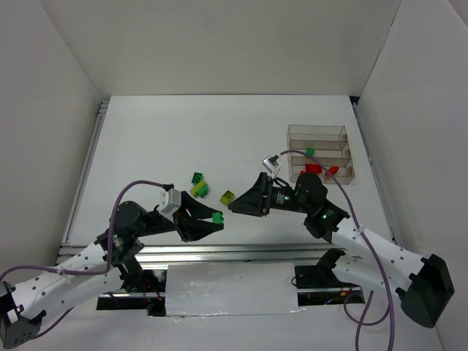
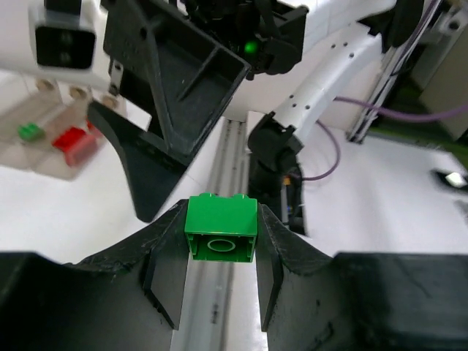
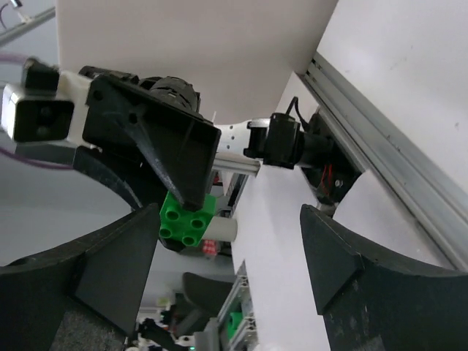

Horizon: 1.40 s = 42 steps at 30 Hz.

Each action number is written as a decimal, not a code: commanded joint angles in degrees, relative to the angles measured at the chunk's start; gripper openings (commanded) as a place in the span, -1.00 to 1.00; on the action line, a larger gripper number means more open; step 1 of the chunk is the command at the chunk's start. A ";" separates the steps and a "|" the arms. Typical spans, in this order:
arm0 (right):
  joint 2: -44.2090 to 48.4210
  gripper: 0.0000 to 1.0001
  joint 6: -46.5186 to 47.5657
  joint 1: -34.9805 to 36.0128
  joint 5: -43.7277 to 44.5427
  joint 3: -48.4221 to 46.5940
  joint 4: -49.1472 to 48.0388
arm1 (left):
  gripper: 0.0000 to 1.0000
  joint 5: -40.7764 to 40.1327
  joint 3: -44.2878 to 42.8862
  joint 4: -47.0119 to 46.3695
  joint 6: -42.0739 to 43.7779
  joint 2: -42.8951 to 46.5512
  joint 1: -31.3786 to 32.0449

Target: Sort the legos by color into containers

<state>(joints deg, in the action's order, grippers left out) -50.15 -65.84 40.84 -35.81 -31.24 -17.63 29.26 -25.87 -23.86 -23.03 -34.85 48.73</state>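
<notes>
Two white jointed arms bolted at the near edge, left arm [image 1: 73,269] and right arm [image 1: 380,248], both bent inward over the silver aluminium rail [image 1: 234,252] and the flat white table [image 1: 168,131].

Just past the rail, black left gripper [image 1: 213,220] closed narrow on a small bright green plastic brick [image 2: 221,232], pinched by two opposite sides between both fingertips [image 2: 172,234]. Held clear of the table, four studs turned toward the other arm, hollow underside toward its own wrist camera.

Facing it, close yet apart, black right gripper [image 3: 230,219] spread wide, its two fingers [image 3: 110,278] well apart, the held green brick ahead of the gap rather than inside it.

A little farther out on the table, four loose bricks: a small yellow-green plastic brick [image 1: 228,196] alone near the right gripper, then to its left a second yellow-green brick [image 1: 202,191] touching a dark green brick [image 1: 197,178] just behind it and another green one at its right side.

Farthest, toward the right wall, a clear smoky plastic tray [image 1: 316,129] split into narrow side-by-side compartments. Red bricks [image 1: 313,169], apparently two, in the compartment nearest the arms. One small green brick [image 1: 310,151] in a compartment farther back, exact one hard to tell through the clear walls.
</notes>
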 commanded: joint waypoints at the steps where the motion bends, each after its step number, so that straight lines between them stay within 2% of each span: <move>1: 0.58 0.69 -6.14 3.18 4.34 -5.22 4.44 | -0.96 2.38 -0.23 -7.61 15.78 -0.82 0.66; 5: -0.12 0.69 -5.17 7.13 6.80 -8.21 7.95 | -0.99 -0.69 -1.82 -4.54 23.10 -3.02 2.15; 6: -0.47 0.69 -5.08 8.02 8.29 -9.00 8.39 | -1.00 -3.56 -1.99 -3.84 26.94 -3.12 3.46; 9: -1.87 0.67 -5.17 9.61 8.57 -9.27 7.61 | -1.00 -7.88 -1.47 -3.21 31.10 -2.59 6.46; 12: -2.58 0.58 -5.87 10.48 9.27 -8.92 6.65 | -1.00 -10.62 -1.73 -2.69 32.34 -2.33 7.61; 17: -3.37 0.50 -5.17 11.02 11.03 -9.45 8.14 | -1.00 -10.45 -1.91 -3.30 32.17 -3.38 7.87; 19: -3.29 0.25 -4.91 11.10 11.20 -9.45 8.48 | -1.00 -11.14 -1.73 -4.00 31.99 -4.17 7.96; 20: -3.11 0.00 -4.82 11.19 11.99 -9.45 8.66 | -1.00 -12.28 -1.47 -4.35 31.99 -4.43 8.05; 22: -2.41 -0.21 -4.56 11.19 12.43 -9.01 8.84 | -0.99 -13.25 -1.12 -5.40 31.99 -4.70 8.05; 24: -2.06 -0.53 -3.94 11.19 13.14 -8.92 9.45 | -0.97 -13.96 -1.38 -5.59 31.90 -4.87 8.05; 25: -2.14 -0.69 -3.77 11.10 13.40 -8.83 9.80 | -0.91 -14.14 -1.47 -5.50 31.90 -5.22 8.05; 26: -2.41 -0.99 -3.59 11.10 13.57 -8.92 9.72 | -0.85 -14.40 -1.73 -5.50 31.29 -5.49 8.05; 28: -2.49 -1.00 -2.10 10.93 14.01 -8.92 9.19 | -0.45 -17.11 -2.43 -5.24 29.89 -6.19 8.05; 29: -2.50 -1.00 -1.49 9.71 14.45 -8.83 9.19 | 0.97 -18.61 -2.61 -4.89 28.40 -6.46 8.05; 30: -2.50 -1.00 -0.18 8.48 15.33 -8.66 9.80 | 0.99 -23.15 -2.87 -4.80 27.52 -6.81 8.05; 32: -2.76 -1.00 2.28 1.55 16.03 -8.74 11.99 | 0.99 -28.61 -3.22 -3.40 23.47 -7.07 8.05; 34: -3.63 -1.00 7.73 -5.21 20.67 -9.79 19.88 | 0.99 -39.32 -4.27 -1.12 19.27 -7.25 8.05; 35: -5.03 -1.00 11.32 -11.94 23.39 -11.19 22.61 | 0.99 -44.50 -4.71 2.55 14.11 -7.42 8.05; 36: -6.26 -1.00 13.00 -15.32 28.73 -11.99 26.64 | 0.99 -55.77 -6.02 5.46 10.84 -7.86 8.05; 37: -7.41 -1.00 14.67 -18.22 31.22 -13.04 27.90 | 0.99 -60.76 -6.99 8.88 4.72 -8.39 7.96; 38: -10.72 -1.00 17.56 -22.60 34.37 -16.18 29.30 | 0.99 -64.90 -8.83 15.79 2.31 -8.91 7.79; 40: -15.30 -1.00 20.57 -25.53 44.38 -21.02 33.87 | 0.99 -71.84 -10.86 23.03 -4.96 -11.37 6.65; 42: -24.87 -1.00 22.95 -28.44 50.81 -30.77 41.14 | 0.99 -71.45 -14.29 33.20 -8.68 -14.35 3.24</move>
<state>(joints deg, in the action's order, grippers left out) -67.59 -50.70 14.79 0.16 -51.51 13.41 -29.56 -35.64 -6.17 -19.18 -46.41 55.11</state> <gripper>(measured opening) 0.440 0.995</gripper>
